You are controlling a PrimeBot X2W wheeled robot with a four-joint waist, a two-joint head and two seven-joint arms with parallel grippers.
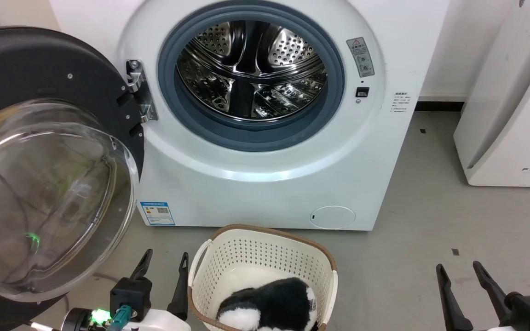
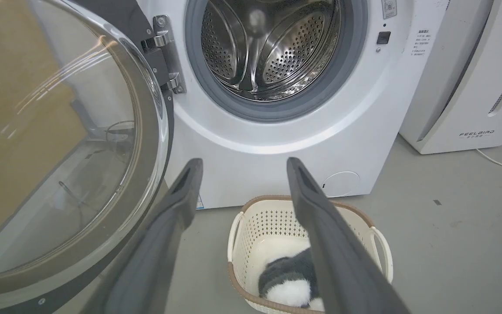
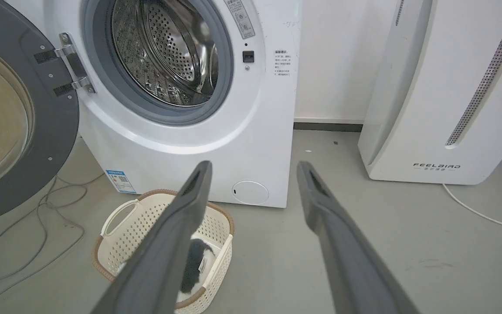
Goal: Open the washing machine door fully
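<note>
white enamel front, dark door: in the head view the washing machine (image 1: 265, 184) stands with its perforated drum (image 1: 251, 69) bare inside the blue-grey rubber ring (image 1: 256, 138). the washing machine door (image 1: 39, 73) hangs swung out on the hinge (image 1: 138, 89) at the machine's left, its dark inner side and bulging glass bowl (image 1: 48, 197) turned toward the camera. a cream basket (image 1: 265, 250) holding a black-and-white plush toy (image 1: 269, 305) sits on the grey floor (image 1: 430, 230) just before the machine. the left gripper (image 1: 166, 257) shows low beside the basket, jaws wide apart, holding nothing. the right gripper (image 1: 458, 269), at lower right, is likewise spread and empty.

in the left wrist view the jaws stand apart, touching neither door nor basket.

in the right wrist view the jaws gape above the floor, and a white appliance (image 3: 442, 87) marked feelbird stands right of the machine.
</note>
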